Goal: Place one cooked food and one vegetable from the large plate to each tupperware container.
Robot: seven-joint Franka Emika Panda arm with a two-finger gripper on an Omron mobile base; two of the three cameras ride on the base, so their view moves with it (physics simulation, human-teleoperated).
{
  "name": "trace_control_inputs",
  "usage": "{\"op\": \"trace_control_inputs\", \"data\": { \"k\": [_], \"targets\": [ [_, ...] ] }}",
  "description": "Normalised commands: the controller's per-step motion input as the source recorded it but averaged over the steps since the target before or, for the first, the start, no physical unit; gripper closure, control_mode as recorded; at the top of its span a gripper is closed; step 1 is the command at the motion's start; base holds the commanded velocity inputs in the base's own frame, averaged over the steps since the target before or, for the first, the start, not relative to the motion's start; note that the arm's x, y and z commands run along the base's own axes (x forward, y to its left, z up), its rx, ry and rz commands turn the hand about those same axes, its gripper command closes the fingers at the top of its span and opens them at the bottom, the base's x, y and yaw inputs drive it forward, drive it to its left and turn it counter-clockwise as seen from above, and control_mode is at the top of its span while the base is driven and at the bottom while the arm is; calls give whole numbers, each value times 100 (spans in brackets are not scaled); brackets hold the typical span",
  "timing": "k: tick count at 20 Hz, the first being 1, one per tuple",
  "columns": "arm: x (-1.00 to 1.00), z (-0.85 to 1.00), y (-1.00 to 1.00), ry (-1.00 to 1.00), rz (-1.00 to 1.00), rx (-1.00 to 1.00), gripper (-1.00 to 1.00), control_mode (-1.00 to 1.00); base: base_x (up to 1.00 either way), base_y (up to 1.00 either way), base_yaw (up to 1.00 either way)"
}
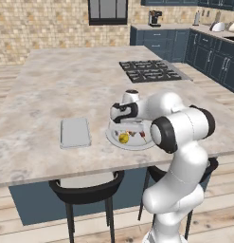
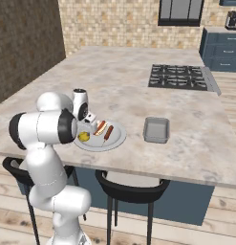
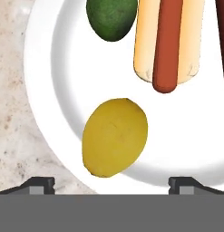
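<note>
The large plate (image 1: 138,147) (image 2: 117,140) (image 3: 186,136) lies near the counter's front edge. On it are a yellow lemon-shaped item (image 3: 114,137) (image 1: 123,138) (image 2: 84,137), a dark green rounded item (image 3: 111,17), a hot dog in a bun (image 3: 168,43) (image 2: 101,127) and a dark sausage (image 2: 108,132). My gripper (image 3: 111,186) (image 1: 119,127) (image 2: 92,128) hangs open just above the plate, and the yellow item lies ahead of its fingertips (image 3: 41,183), untouched. One tupperware container (image 1: 75,132) lies left of the plate and is bare. Another (image 2: 156,129) lies to its right and is also bare.
A gas hob (image 1: 149,71) (image 2: 179,76) is set into the far right of the stone counter (image 1: 52,85). Two dark stools (image 1: 85,190) (image 2: 131,191) stand under the counter's front edge. Dark blue cabinets (image 1: 208,52) line the back right wall.
</note>
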Motion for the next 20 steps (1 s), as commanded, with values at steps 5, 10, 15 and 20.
{"op": "trace_control_inputs", "data": {
  "k": [5,10,15,20],
  "targets": [
    [-1,-3,0,0,-5,-7,-100,-100,0,0,0],
    [24,0,1,0,0,-7,-100,-100,0,0,0],
    [12,-16,0,3,-1,-2,-100,-100,0,0,0],
    [0,-26,0,4,-2,0,-100,-100,0,0,0]
  ]
}}
